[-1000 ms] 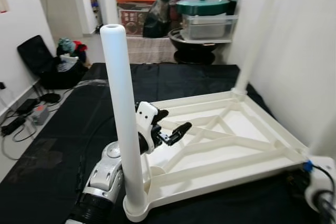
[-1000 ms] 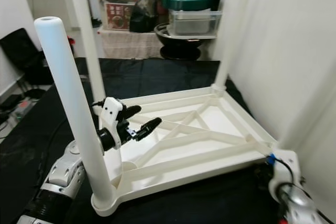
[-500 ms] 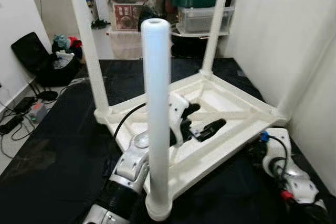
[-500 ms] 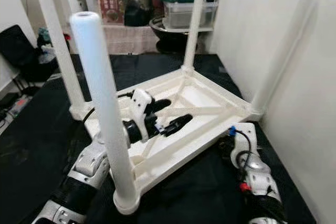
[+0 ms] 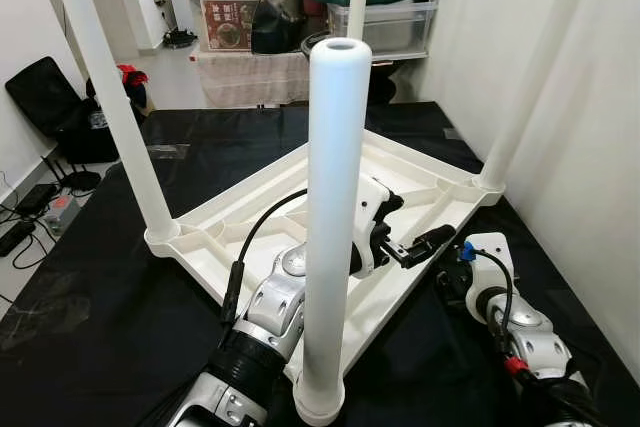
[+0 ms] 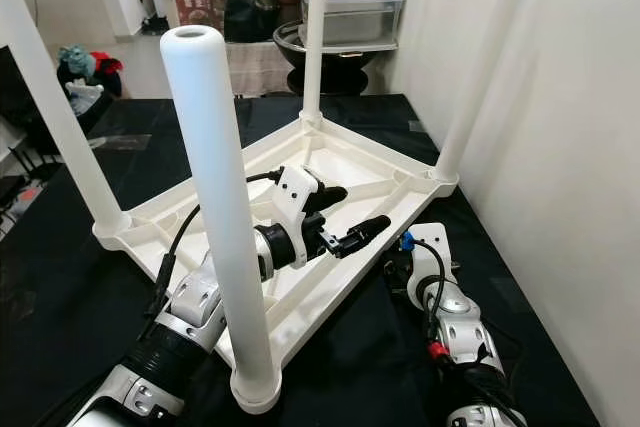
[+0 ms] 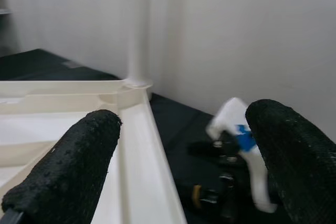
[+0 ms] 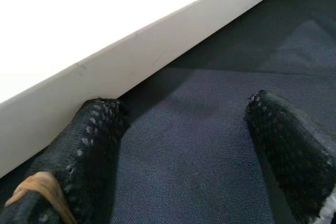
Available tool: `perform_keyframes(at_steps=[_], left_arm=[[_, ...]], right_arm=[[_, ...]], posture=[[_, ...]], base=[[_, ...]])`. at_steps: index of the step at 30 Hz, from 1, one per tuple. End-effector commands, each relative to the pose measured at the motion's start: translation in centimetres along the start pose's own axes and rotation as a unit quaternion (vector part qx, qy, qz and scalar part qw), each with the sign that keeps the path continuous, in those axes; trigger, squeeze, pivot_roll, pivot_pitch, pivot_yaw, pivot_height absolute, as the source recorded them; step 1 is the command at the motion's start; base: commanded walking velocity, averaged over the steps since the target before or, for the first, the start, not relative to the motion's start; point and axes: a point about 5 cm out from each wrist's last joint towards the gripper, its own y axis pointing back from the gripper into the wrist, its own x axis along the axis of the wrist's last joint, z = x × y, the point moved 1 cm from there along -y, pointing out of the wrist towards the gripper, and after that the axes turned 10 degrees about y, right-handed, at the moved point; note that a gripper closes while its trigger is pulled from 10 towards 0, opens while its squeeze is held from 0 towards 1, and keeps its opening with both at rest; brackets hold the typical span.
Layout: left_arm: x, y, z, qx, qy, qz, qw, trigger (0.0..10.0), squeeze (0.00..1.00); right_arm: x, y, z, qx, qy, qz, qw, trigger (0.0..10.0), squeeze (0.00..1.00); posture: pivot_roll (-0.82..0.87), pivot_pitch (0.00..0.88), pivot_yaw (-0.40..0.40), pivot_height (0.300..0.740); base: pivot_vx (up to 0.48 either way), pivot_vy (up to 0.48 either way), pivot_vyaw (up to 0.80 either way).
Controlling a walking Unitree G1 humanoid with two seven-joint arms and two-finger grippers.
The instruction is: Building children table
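Now the upturned children's table [image 5: 250, 227] sits mid-frame with all four legs standing, the table itself having been turned. Left gripper [image 5: 410, 232] hovers unclenched over its underside; right gripper [image 8: 178, 145], fingers spread, lies beside the rim on black cloth [image 5: 100, 297].

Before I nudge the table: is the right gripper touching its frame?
Cannot tell. In the right wrist view one finger of the right gripper lies against or just beside the table frame; no gap or contact shows plainly.
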Motion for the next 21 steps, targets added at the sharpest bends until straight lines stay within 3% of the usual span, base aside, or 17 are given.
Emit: perform_keyframes(at_steps=[1, 2, 5, 6, 7, 9, 10, 12, 14, 16, 20, 21], left_arm=[[-0.1, -0.2, 0.2, 0.009, 0.015, 0.007, 1.0, 10.0, 0.0], [-0.1, -0.2, 0.2, 0.009, 0.015, 0.007, 1.0, 10.0, 0.0], [-0.4, 0.8, -1.2, 0.049, 0.019, 0.007, 0.999, 10.0, 0.0], [-0.4, 0.8, -1.2, 0.049, 0.019, 0.007, 0.999, 10.0, 0.0], [-0.5, 1.3, -2.0, 0.069, 0.02, 0.009, 0.997, 10.0, 0.0], [-0.5, 1.3, -2.0, 0.069, 0.02, 0.009, 0.997, 10.0, 0.0], [-0.5, 2.0, -2.9, 0.094, 0.019, 0.011, 0.995, 10.0, 0.0], [-0.5, 2.7, -3.7, 0.109, 0.017, 0.013, 0.994, 10.0, 0.0], [-0.5, 2.7, -3.7, 0.109, 0.017, 0.013, 0.994, 10.0, 0.0], [0.6, 4.8, -5.7, 0.143, 0.009, 0.032, 0.989, 10.0, 0.0], [1.0, 5.2, -6.0, 0.149, 0.007, 0.037, 0.988, 10.0, 0.0], [2.5, 6.5, -7.3, 0.174, -0.011, 0.057, 0.983, 10.0, 0.0]], right_arm=[[0.7, 0.3, 0.6, 0.004, 0.011, 0.023, 1.0, 10.0, 0.0], [0.7, 0.3, 0.6, 0.004, 0.011, 0.023, 1.0, 10.0, 0.0], [2.2, 1.4, 3.6, -0.035, 0.034, 0.062, 0.997, 10.0, 0.0], [2.2, 1.4, 3.6, -0.035, 0.034, 0.062, 0.997, 10.0, 0.0], [3.0, 2.1, 5.0, -0.062, 0.036, 0.08, 0.994, 10.0, 0.0], [3.0, 2.1, 5.0, -0.062, 0.036, 0.08, 0.994, 10.0, 0.0], [3.8, 3.2, 6.8, -0.087, 0.034, 0.107, 0.99, 10.0, 0.0], [4.3, 4.1, 7.7, -0.102, 0.039, 0.125, 0.986, 10.0, 0.0], [4.3, 4.1, 7.7, -0.102, 0.039, 0.125, 0.986, 10.0, 0.0], [5.4, 6.8, 9.0, -0.113, 0.048, 0.17, 0.978, 10.0, 0.0], [5.6, 7.3, 9.1, -0.112, 0.049, 0.179, 0.976, 10.0, 0.0], [6.2, 8.4, 8.5, -0.102, 0.045, 0.204, 0.973, 10.0, 0.0]], posture=[[-0.04, 0.0, -0.004, 0.74], [-0.04, 0.0, -0.004, 0.74], [-0.04, 0.0, -0.007, 0.74], [-0.04, 0.0, -0.007, 0.74], [-0.04, 0.0, -0.013, 0.74], [-0.04, 0.0, -0.013, 0.74], [-0.04, 0.0, -0.017, 0.74], [-0.04, 0.0, -0.015, 0.74], [-0.04, 0.0, -0.015, 0.74], [-0.04, 0.0, -0.016, 0.74], [-0.04, 0.0, -0.016, 0.74], [-0.03, 0.0, -0.019, 0.74]], base=[[0.0, 0.0, 0.0], [0.0, 0.0, 0.0], [0.0, 0.0, 0.0], [0.0, 0.0, 0.0], [0.0, 0.0, 0.0], [0.0, 0.0, 0.0], [0.0, 0.0, 0.0], [0.0, 0.0, 0.0], [0.0, 0.0, 0.0], [0.0, 0.0, 0.0], [0.0, 0.0, 0.0], [0.0, 0.0, 0.0]])
